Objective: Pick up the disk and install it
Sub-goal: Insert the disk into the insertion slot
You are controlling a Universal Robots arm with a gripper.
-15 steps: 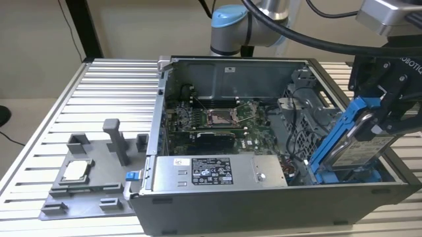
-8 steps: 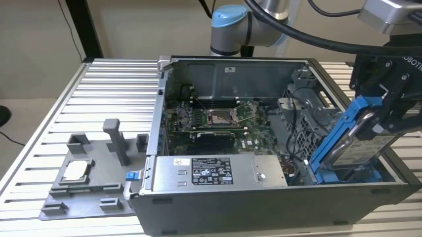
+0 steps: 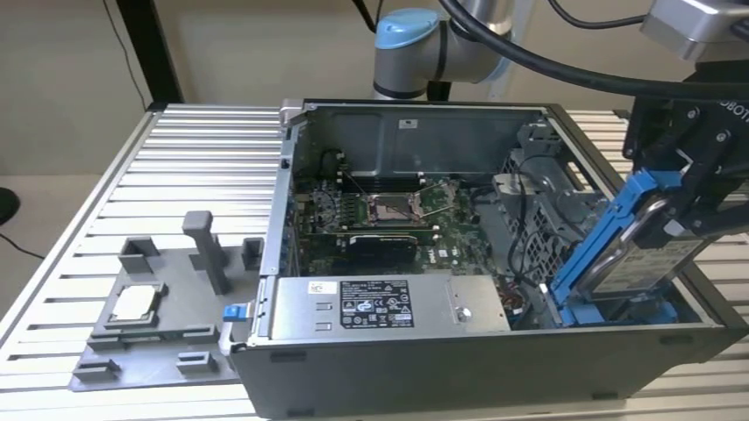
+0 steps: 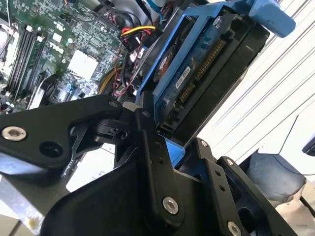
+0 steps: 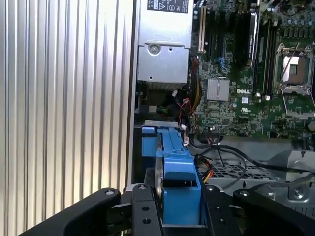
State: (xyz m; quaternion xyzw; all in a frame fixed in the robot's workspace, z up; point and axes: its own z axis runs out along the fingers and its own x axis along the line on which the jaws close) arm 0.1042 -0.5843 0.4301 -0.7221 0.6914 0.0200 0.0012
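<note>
One disk (image 3: 641, 263), clipped in its blue frame, sits between the jaws of the gripper (image 3: 685, 219), which are closed narrow on the frame's upper end. In the first wrist view the fingers (image 5: 145, 214) press the frame from both sides, and the disk (image 5: 179, 167) runs straight out from between them. Its long axis is steeply tilted: the top leans toward the exterior view's right and the lower end points down into the case (image 3: 468, 368). That end is at the bay (image 3: 620, 309) by the case's wall on the exterior view's right. I judge it started into the slot, not seated, as most of the frame stands above the rim. In the second wrist view the disk (image 4: 197, 64) has its connector edge facing the camera. The power box (image 3: 374, 303) lies well apart, and the case rests on the table (image 3: 188, 158).
</note>
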